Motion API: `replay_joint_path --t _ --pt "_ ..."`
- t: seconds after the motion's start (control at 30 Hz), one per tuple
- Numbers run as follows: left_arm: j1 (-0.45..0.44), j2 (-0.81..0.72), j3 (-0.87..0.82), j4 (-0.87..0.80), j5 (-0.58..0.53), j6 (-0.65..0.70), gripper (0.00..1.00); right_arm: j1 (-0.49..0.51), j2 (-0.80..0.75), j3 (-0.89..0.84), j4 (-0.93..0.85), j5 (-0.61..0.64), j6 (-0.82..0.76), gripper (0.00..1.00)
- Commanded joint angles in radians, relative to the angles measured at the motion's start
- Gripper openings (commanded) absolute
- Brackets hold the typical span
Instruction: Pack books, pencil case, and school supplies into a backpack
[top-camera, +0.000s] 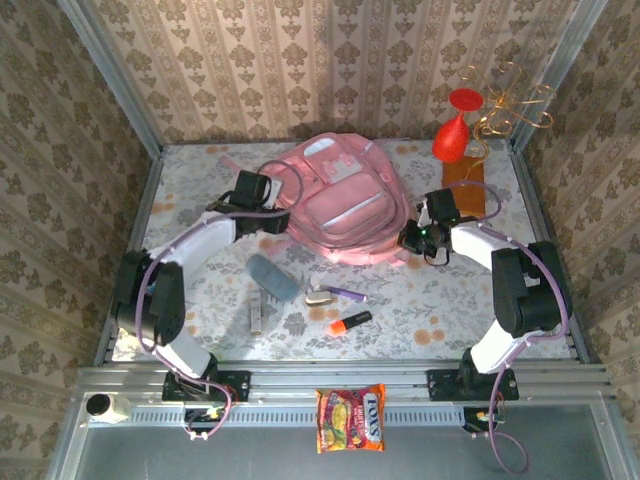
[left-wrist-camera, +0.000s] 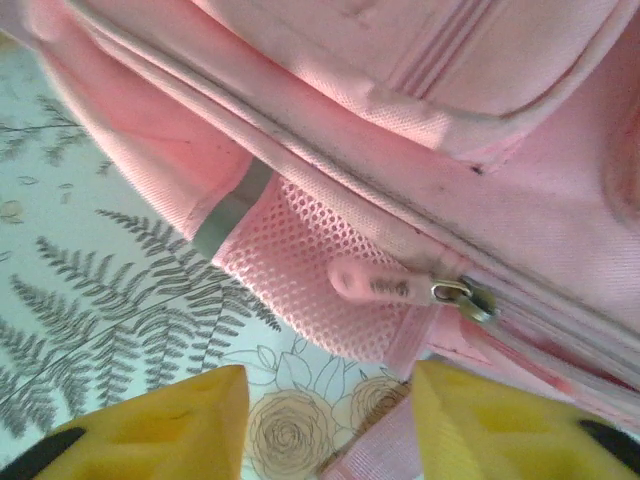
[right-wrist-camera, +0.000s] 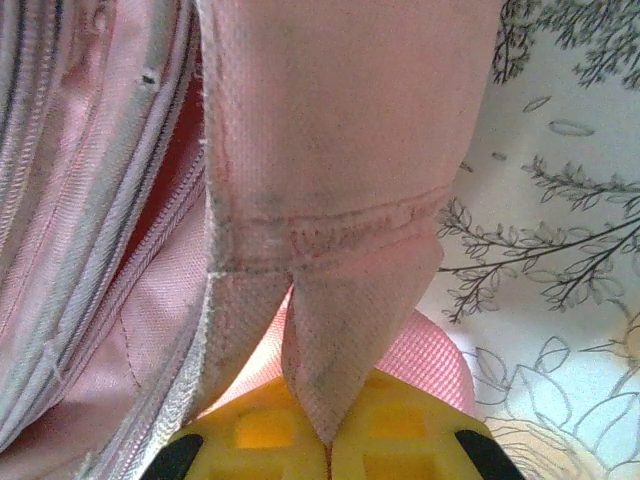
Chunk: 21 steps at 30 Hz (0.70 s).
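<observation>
Steadying the pink backpack (top-camera: 345, 205), its fabric tab (right-wrist-camera: 330, 300) is clamped in the right hand (right-wrist-camera: 328, 440); the left hand (left-wrist-camera: 328, 405) is spread below the zipper pull (left-wrist-camera: 385, 283).

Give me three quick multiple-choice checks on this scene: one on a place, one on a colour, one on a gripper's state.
1. Where is the soft grey-blue pencil case?
A. On the table, on the arm-base side of the large pink fabric backpack
B. Inside a pocket
C. On top of a vase

2. What colour is the slim pen lying near the orange-and-black marker?
A. Green
B. Purple
C. White

3. What is the right gripper doing?
A. Open above bare tabletop
B. Shut on a pink fabric flap of the backpack
C. Holding a book

Answers: 1 A, the case lies on the patterned tabletop nearer the arms. 2 B, the top view shows it purple. 3 B, the right wrist view shows its yellow fingers pinched on the flap.
</observation>
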Motion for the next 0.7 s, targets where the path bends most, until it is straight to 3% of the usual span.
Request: replay_joint_path --t 0.0,0.13,0.27,0.53,0.67 --pt "-0.127 -0.060 -0.020 0.135 0.000 0.043 0.66 0.033 -0.028 0.003 0.035 -0.022 0.035 0.00" --pt "-0.250 0.033 0.075 0.101 -0.009 0.142 0.69 0.041 -0.018 0.010 0.042 -0.022 0.043 0.00" --pt "-0.316 0.172 0.225 0.007 -0.044 0.213 0.70 0.047 -0.016 0.001 0.056 -0.027 0.051 0.01" --pt "-0.353 0.390 0.421 -0.097 -0.099 0.293 0.70 0.049 -0.026 -0.022 0.075 -0.032 0.062 0.04" --pt "-0.345 0.427 0.450 -0.112 -0.182 0.299 0.68 0.050 -0.042 -0.008 0.028 -0.007 0.033 0.17"
